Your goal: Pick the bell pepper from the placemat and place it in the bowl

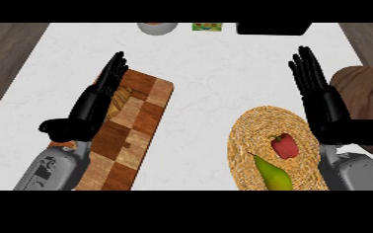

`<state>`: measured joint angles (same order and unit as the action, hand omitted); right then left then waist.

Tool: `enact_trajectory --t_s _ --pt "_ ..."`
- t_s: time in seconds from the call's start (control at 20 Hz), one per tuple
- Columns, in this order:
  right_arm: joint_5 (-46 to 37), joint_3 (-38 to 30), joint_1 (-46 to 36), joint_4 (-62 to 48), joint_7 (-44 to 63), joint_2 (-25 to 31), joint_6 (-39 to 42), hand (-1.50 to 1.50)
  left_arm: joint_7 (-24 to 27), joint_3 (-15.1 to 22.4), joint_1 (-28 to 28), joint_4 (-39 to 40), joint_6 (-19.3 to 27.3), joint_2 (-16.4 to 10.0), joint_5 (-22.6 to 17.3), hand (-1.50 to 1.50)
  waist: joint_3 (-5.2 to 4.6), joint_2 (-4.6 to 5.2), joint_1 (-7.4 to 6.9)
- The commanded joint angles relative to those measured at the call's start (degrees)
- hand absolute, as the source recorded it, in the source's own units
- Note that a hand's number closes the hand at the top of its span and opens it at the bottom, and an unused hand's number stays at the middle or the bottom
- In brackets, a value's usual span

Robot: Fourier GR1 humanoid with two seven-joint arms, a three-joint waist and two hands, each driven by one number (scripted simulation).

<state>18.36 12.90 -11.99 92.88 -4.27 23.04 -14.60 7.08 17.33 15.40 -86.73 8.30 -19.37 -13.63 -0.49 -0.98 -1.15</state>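
A red bell pepper (285, 145) lies on a round woven placemat (255, 123) at the lower right of the white counter. A brown bowl (357, 86) sits at the right edge, partly cut off by the view. My right hand (320, 98) stands open with fingers straight, between the placemat and the bowl, just right of the pepper and not touching it. Over the left side of a wooden board, my left hand (94, 101) is open, fingers straight, holding nothing.
A green pear (273, 174) lies on the placemat below the pepper. A checkered wooden cutting board (138, 123) sits at the left. At the far edge are a white cup (157, 27), a small green packet (207, 26) and a black object (273, 28).
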Motion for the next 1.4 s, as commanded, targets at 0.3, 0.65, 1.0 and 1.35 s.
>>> enact_trajectory --t_s 0.3,0.65,1.0,1.35 --pt "-14.2 -5.6 -3.1 3.3 -10.2 25.4 16.9 1.5 -5.1 -8.0 -4.6 4.2 6.4 -5.6 1.5 0.0 -0.92 0.11 1.72" --pt "-14.8 -11.3 24.1 -5.6 -40.2 20.6 14.9 -1.5 -10.3 -12.5 -7.6 1.2 7.3 -9.4 0.1 0.0 0.71 0.6 3.02" --pt "-15.1 -18.5 26.5 -9.3 -43.7 22.5 21.8 -1.5 -11.3 -13.7 -7.3 0.8 5.9 -6.4 3.0 0.0 0.47 0.91 1.57" --pt "-14.7 -19.8 17.5 0.1 -26.6 26.2 25.4 -1.5 -12.8 -14.9 -7.1 -1.0 4.7 -6.1 3.5 0.0 0.43 0.89 1.07"
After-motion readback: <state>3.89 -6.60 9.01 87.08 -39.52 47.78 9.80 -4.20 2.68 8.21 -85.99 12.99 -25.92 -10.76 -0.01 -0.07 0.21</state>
